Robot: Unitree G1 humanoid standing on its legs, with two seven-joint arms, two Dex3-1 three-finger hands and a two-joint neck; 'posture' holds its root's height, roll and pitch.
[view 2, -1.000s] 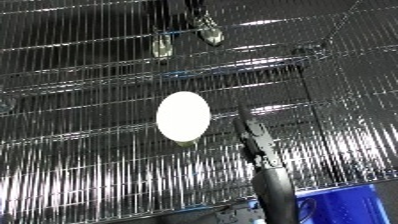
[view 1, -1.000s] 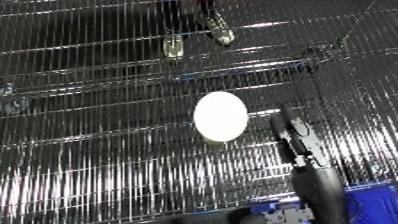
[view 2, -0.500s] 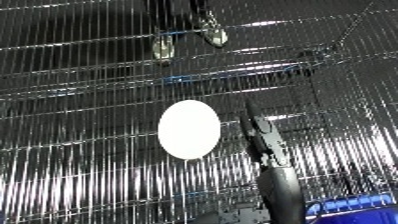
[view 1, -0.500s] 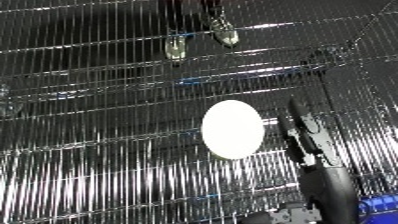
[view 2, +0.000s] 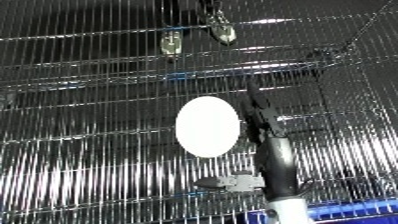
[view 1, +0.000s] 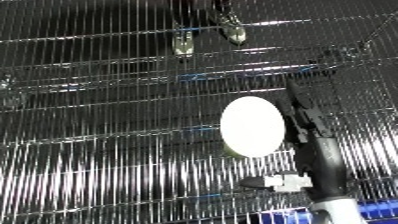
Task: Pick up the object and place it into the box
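The right eye view shows about as much of the blue bin (view 2: pixel 355 212) as the left eye view does: a strip of its rim runs along the bottom edge to the right of the forearm in both. The left eye view in turn places the white object (view 1: pixel 253 126) further toward the right side of the frame, so more of the wire shelf (view 1: pixel 98 165) lies open to its left. The object is a smooth, plain white oval, taller than wide, evenly bright with no marking to be seen; whether it is flat or rounded cannot be told. It sits on the shelf's wire grid, just to the left of the right hand (view 2: pixel 265 122) and above the bin's rim. The right hand reaches up from the bottom edge on its silver forearm, its black fingers held straight and close together, pointing up along the object's right edge; whether they touch it cannot be told. Beyond the object, past the shelf's far rail, two pale shoes (view 1: pixel 209 37) stand on the dark floor.
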